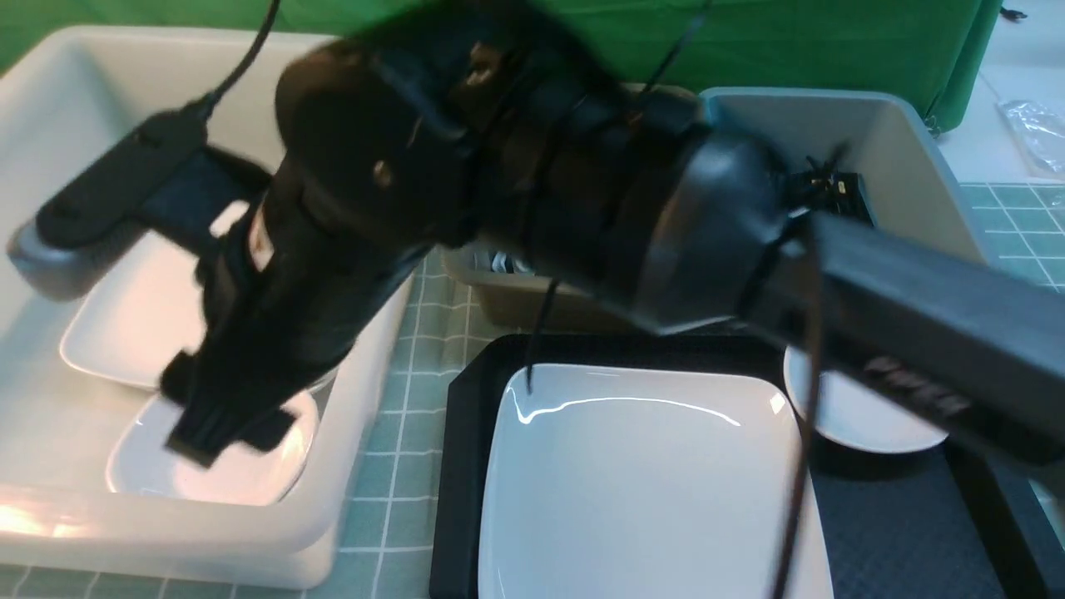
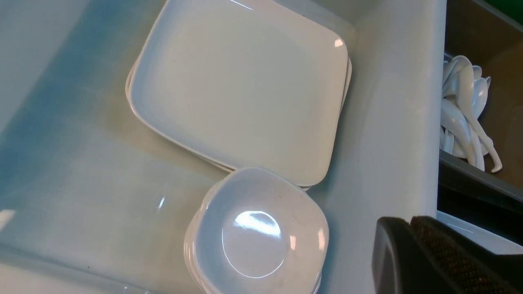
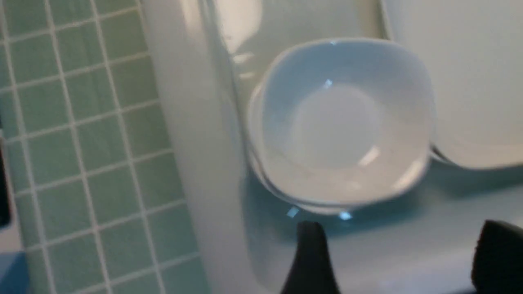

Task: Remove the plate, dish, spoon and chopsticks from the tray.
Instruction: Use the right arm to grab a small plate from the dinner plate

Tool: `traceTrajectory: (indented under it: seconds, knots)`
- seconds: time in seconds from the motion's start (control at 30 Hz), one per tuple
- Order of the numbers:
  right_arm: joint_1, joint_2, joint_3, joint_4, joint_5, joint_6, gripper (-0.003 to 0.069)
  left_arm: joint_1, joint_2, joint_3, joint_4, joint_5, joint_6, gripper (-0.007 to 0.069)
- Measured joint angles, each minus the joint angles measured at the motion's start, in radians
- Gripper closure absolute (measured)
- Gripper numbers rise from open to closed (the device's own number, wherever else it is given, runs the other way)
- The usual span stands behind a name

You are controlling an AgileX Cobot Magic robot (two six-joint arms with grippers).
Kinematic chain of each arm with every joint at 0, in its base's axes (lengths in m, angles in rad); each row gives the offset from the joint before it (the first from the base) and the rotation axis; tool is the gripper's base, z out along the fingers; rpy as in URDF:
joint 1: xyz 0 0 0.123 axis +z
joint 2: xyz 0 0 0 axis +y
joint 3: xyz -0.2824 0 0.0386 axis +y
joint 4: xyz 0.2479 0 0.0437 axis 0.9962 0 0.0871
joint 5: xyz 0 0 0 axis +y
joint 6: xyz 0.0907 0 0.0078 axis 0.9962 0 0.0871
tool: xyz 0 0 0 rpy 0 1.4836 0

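Observation:
The big white plate lies on the black tray. A small white dish sits at the tray's far right, half hidden under my right arm. That arm reaches across to the white tub. Its gripper hangs open and empty just beside a stack of small dishes. My left gripper is shut on nothing outside the front view. Several white spoons lie in a neighbouring bin. The chopsticks are mostly hidden behind my right arm.
Large white plates are stacked in the tub behind the dishes. A grey-blue tub stands behind the tray. Green checked cloth shows between tub and tray.

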Motion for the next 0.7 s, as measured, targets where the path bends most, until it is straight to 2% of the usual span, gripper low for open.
traceTrajectory:
  seconds: [0.07, 0.13, 0.23, 0.27, 0.33, 0.53, 0.57, 0.6, 0.63, 0.67, 0.7]
  knots:
    - [0.0, -0.034, 0.0, -0.156, 0.073, 0.056, 0.0267, 0.0, 0.0, 0.0, -0.002, 0.002, 0.002, 0.0612]
    - [-0.009, -0.077, 0.0, -0.31, 0.171, 0.119, 0.0444, -0.005, 0.0, 0.0, -0.002, 0.003, 0.01, 0.0612]
    - [-0.057, -0.152, 0.039, -0.405, 0.171, 0.166, 0.0592, -0.044, 0.0, 0.0, -0.001, 0.006, 0.03, 0.0612]
    - [-0.062, -0.158, 0.039, -0.408, 0.171, 0.166, 0.0598, -0.048, 0.0, 0.0, -0.001, 0.006, 0.03, 0.0612]
    - [-0.137, -0.24, 0.123, -0.42, 0.171, 0.18, 0.0634, -0.11, 0.005, 0.0, 0.009, 0.008, 0.047, 0.0612]
    - [-0.392, -0.426, 0.475, -0.363, 0.168, 0.203, 0.0631, -0.267, 0.041, 0.009, 0.068, 0.019, 0.051, 0.0612]
    - [-0.45, -0.45, 0.564, -0.338, 0.165, 0.204, 0.0617, -0.287, 0.051, 0.014, 0.071, 0.021, 0.051, 0.0612]
    - [-0.469, -0.456, 0.593, -0.328, 0.16, 0.204, 0.0608, -0.29, 0.053, 0.017, 0.071, 0.021, 0.051, 0.0612]
    - [-0.545, -0.47, 0.704, -0.283, 0.117, 0.204, 0.056, -0.309, 0.07, 0.026, 0.071, 0.022, 0.052, 0.0612]
    - [-0.574, -0.473, 0.768, -0.266, 0.079, 0.2, 0.0519, -0.314, 0.076, 0.03, 0.071, 0.022, 0.053, 0.0612]
    - [-0.58, -0.473, 0.768, -0.263, 0.069, 0.2, 0.051, -0.316, 0.08, 0.031, 0.071, 0.022, 0.053, 0.0612]
